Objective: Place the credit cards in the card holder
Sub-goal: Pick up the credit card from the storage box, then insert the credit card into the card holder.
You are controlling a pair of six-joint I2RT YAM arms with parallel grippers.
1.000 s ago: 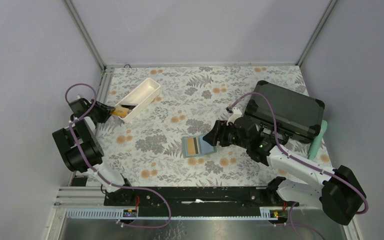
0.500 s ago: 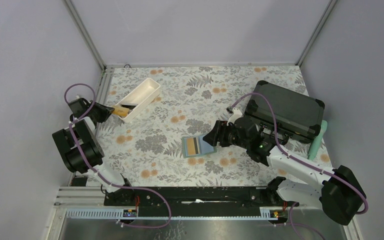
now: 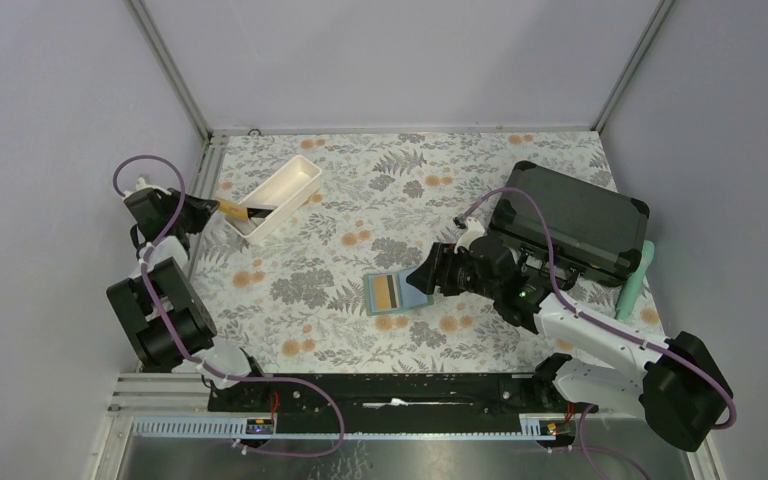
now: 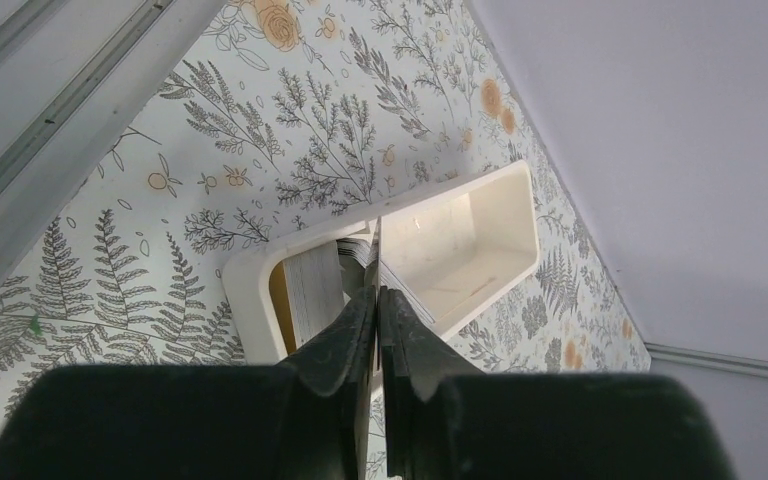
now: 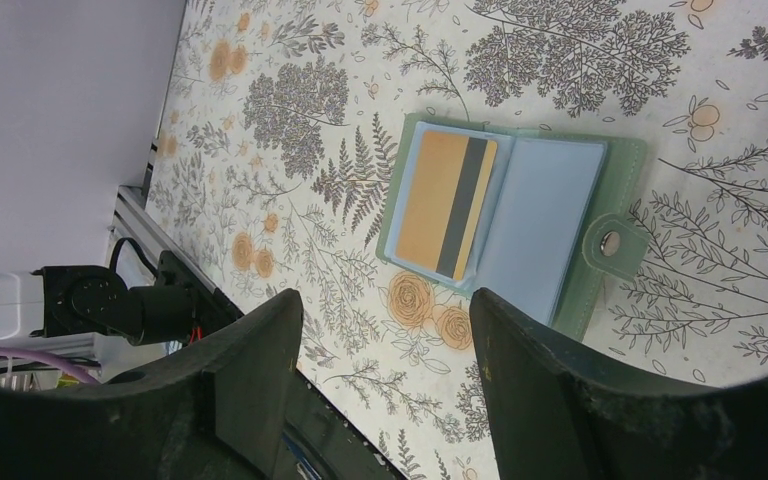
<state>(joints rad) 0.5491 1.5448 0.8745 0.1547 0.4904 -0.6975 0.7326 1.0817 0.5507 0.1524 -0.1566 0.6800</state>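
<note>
Hard to see: card (image 3: 229, 209), a thin edge-on sliver over the tray (image 3: 300, 172).
Left gripper (image 4: 376, 318): apparently pinching the card.
Right gripper (image 5: 380, 300): spread, above the card holder (image 5: 550, 230).

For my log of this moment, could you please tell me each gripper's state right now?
Left gripper: shut on a credit card.
Right gripper: open, holding nothing.
</note>
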